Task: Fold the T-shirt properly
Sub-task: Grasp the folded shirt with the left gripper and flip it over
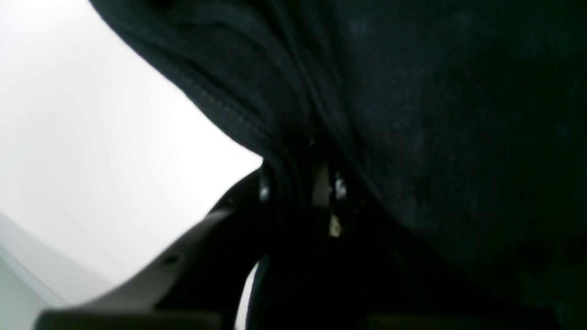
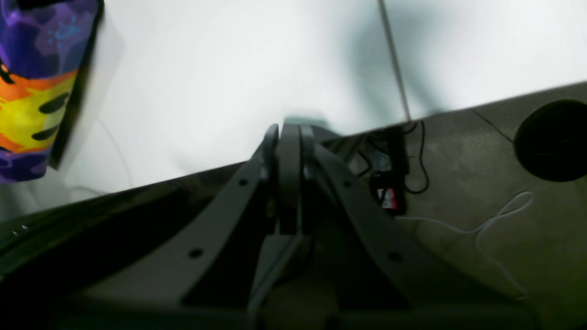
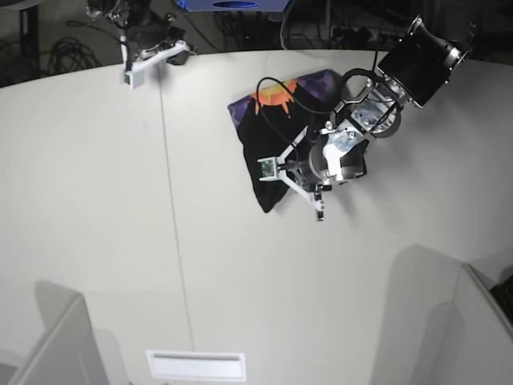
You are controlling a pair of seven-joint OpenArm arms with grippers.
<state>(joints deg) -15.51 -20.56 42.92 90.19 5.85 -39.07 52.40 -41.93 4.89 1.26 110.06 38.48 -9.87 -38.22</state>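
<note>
T-shirt point(image 3: 268, 152) is bunched up, black with an orange-and-purple print showing along its far edge, on the white table point(image 3: 96, 241) in the base view, just beyond the table's middle. I see the left gripper point(image 3: 309, 180) right at the shirt's near side, arm reaching in over the cloth from the table's far edge. In the left wrist view black fabric point(image 1: 412, 114) with a stitched hem fills most of the frame and runs down between the jaws, which are nearly closed on a fold of it, so I read that as a pinch on the T-shirt. How much of the shirt is lifted off the table I cannot tell.

Right gripper point(image 2: 289, 133) is well apart from the shirt, up at the table's far edge, at the top left of the base view point(image 3: 156, 58). Its jaws are pressed fully together with nothing between them. In the right wrist view it sits over the table edge, with the printed side of the shirt point(image 2: 36, 91) visible at the frame's far left, a black cable point(image 2: 419, 160) and a white cord point(image 2: 486, 224) on the floor past the table edge.
</note>
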